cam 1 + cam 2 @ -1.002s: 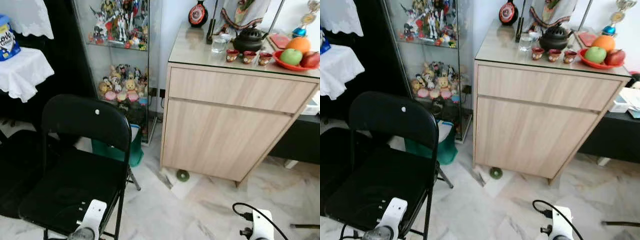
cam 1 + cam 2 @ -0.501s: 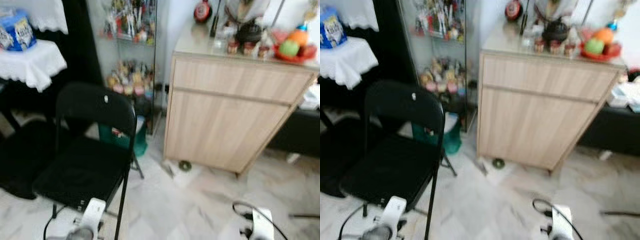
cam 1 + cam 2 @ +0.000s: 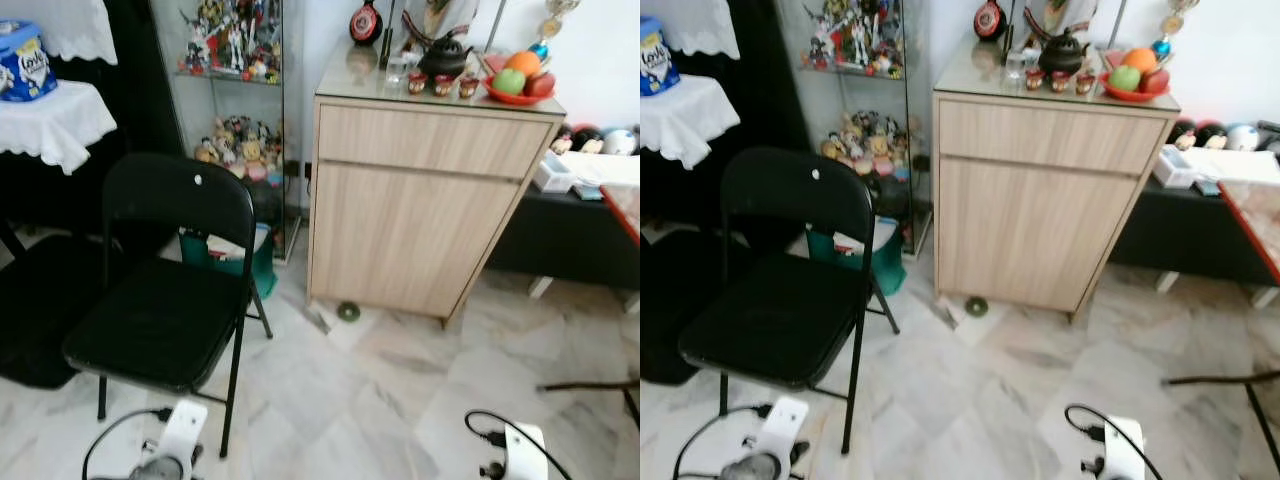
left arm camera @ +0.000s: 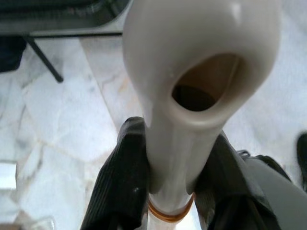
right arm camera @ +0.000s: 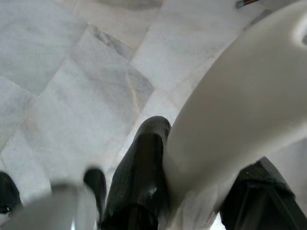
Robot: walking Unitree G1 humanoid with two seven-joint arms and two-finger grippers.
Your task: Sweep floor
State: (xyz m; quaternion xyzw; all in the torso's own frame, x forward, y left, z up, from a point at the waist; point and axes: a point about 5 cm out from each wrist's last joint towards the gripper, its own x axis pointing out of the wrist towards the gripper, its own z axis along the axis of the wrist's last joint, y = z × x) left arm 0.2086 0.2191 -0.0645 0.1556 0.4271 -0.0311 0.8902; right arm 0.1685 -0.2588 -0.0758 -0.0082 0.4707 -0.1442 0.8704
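- Left gripper (image 4: 165, 184): both black fingers (image 4: 122, 177) pressed against a cream handle (image 4: 192, 86) with a hanging hole at its end; clamped.
- Right gripper (image 5: 201, 187): fingers closed around a second thick white handle (image 5: 240, 124); clamped.
- Marble floor (image 3: 400, 390): pale tiles beneath both arms.
- Black folding chair (image 3: 165, 300): left, near the arms.
- Small green disc (image 3: 348, 312): on floor, touching the wooden cabinet (image 3: 415, 205) base.
- Glass display case (image 3: 235, 120): beside cabinet, holding figurines.
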